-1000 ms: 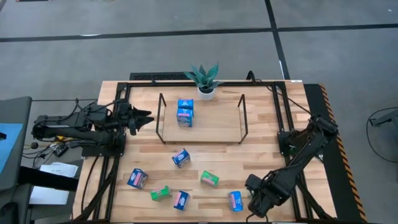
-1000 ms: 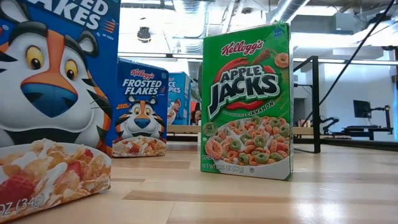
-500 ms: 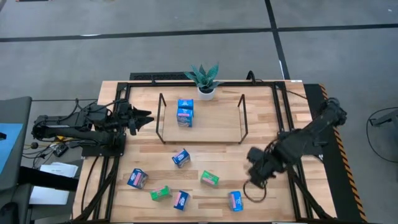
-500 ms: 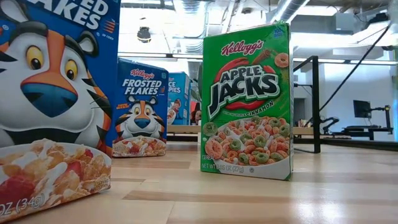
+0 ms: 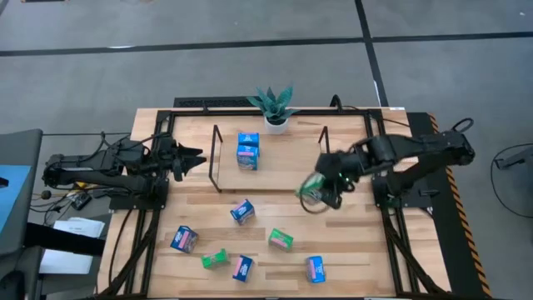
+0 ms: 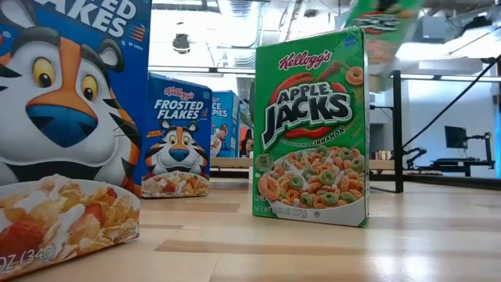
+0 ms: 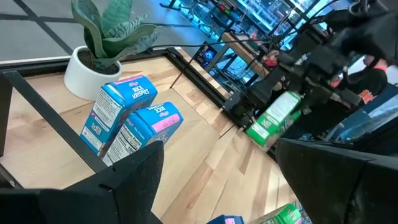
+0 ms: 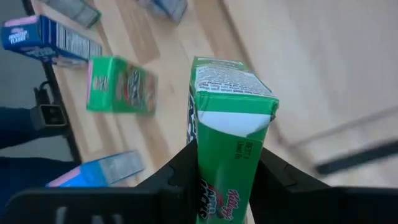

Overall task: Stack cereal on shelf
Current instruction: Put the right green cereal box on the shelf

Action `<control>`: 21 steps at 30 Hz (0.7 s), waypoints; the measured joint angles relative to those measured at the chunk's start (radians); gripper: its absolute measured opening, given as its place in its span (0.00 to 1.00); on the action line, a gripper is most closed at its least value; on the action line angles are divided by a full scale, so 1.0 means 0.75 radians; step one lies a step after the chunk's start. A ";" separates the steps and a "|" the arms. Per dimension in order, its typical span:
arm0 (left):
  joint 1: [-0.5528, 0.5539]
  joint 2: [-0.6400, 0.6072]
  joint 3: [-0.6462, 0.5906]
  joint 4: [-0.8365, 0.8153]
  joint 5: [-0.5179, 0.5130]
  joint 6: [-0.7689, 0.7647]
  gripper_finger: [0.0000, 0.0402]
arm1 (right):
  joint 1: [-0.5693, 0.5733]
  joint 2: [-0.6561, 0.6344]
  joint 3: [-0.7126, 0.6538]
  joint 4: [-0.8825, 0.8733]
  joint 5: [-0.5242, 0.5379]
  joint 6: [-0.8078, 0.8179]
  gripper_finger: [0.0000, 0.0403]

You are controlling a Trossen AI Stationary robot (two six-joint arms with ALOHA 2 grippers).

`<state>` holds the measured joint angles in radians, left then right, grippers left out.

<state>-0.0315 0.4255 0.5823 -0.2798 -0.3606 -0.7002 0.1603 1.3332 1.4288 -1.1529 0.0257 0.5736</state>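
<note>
The right gripper [image 5: 321, 189], right of centre in the high view, pinches a green cereal box [image 8: 227, 127] at the shelf [image 5: 283, 171]'s front right corner. The left gripper [image 5: 193, 157] waits mid-left, jaws parted, empty.

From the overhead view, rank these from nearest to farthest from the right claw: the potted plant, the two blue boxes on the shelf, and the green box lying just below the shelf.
Right claw carries a green box at the shelf's front right.
1. Green box lying on the table, toward the front.
2. Two blue boxes, on the shelf's left part.
3. Potted plant, behind the shelf.
</note>
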 joint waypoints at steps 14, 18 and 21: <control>0.000 0.000 0.000 -0.004 -0.048 -0.025 0.75 | -0.439 0.443 0.408 0.002 0.001 -0.864 0.31; 0.000 0.000 0.000 -0.004 -0.062 -0.031 0.75 | -0.486 0.603 0.545 -0.039 0.002 -1.034 0.31; 0.000 0.001 0.000 -0.004 -0.078 -0.037 0.75 | -0.509 0.719 0.642 -0.090 0.054 -1.118 0.31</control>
<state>-0.0315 0.4259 0.5823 -0.2829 -0.4190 -0.7281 -0.2211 1.8726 1.9104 -1.2205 0.0661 -0.2651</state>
